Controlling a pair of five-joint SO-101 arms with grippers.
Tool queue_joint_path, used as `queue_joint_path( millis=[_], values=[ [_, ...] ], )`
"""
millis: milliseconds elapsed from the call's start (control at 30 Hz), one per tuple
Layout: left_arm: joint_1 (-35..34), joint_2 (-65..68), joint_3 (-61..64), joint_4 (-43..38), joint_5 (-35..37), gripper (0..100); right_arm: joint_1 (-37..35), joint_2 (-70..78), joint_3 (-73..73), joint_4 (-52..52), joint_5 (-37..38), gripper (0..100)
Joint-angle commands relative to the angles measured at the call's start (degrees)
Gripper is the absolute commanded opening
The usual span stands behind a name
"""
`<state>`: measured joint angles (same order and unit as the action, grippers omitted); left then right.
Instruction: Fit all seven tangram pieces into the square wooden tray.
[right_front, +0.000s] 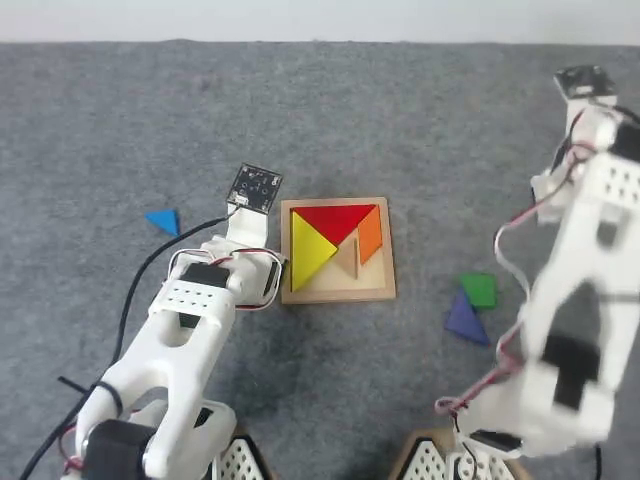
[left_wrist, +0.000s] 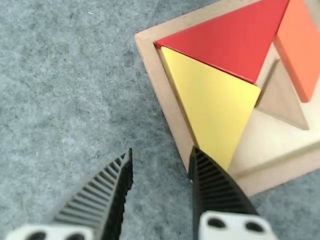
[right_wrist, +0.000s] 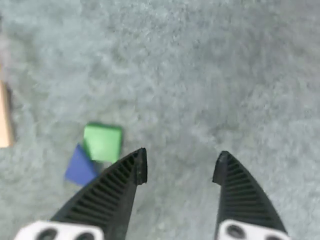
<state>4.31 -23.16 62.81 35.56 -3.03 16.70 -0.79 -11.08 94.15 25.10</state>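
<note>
The square wooden tray (right_front: 337, 293) lies mid-table. It holds a red triangle (right_front: 334, 217), a yellow triangle (right_front: 308, 251), an orange piece (right_front: 370, 238) and a plain wood-coloured triangle (right_front: 346, 262). My left gripper (left_wrist: 161, 152) is open and empty just outside the tray's rim (left_wrist: 167, 95), by the yellow triangle's (left_wrist: 212, 102) tip. A green square (right_front: 478, 289) and a dark blue triangle (right_front: 465, 320) lie right of the tray. A light blue triangle (right_front: 163, 220) lies far left. My right gripper (right_wrist: 180, 167) hangs open and empty above bare carpet, beside the green square (right_wrist: 102, 142) and the dark blue triangle (right_wrist: 80, 166).
Grey carpet covers the table. The left arm (right_front: 195, 320) stretches from the near edge up to the tray's left side. The right arm (right_front: 580, 300) stands tall at the right, with cables looping down. The tray's lower right part shows bare wood (left_wrist: 280, 145).
</note>
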Motion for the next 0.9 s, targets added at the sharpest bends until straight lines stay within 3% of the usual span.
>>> queue_joint_path(
  millis=[0, 133, 233, 333, 600, 867],
  values=[
    [-0.1, -2.1, -1.1, -0.9, -0.4, 18, -2.0, -16.7, 18.5, -4.8, 1.1, 26.1],
    [0.0, -2.1, -1.1, -0.8, -0.4, 18, -4.7, -20.4, 41.8, -16.7, 1.2, 29.9],
    [0.0, -2.1, -1.1, -0.7, -0.4, 18, -9.4, -20.7, 50.5, -21.4, 1.1, 30.1],
    [0.0, -2.1, -1.1, -0.7, -0.4, 18, -14.2, -20.1, 51.5, -22.1, 0.3, 30.2],
    [-0.1, -2.1, -1.1, -0.7, -0.4, 18, -16.5, -17.8, 51.8, -30.8, -14.6, 30.1],
    [-0.1, -2.1, -1.1, -0.7, -0.4, 18, -16.5, -1.6, 51.4, -40.0, -14.4, 29.9]
  ],
)
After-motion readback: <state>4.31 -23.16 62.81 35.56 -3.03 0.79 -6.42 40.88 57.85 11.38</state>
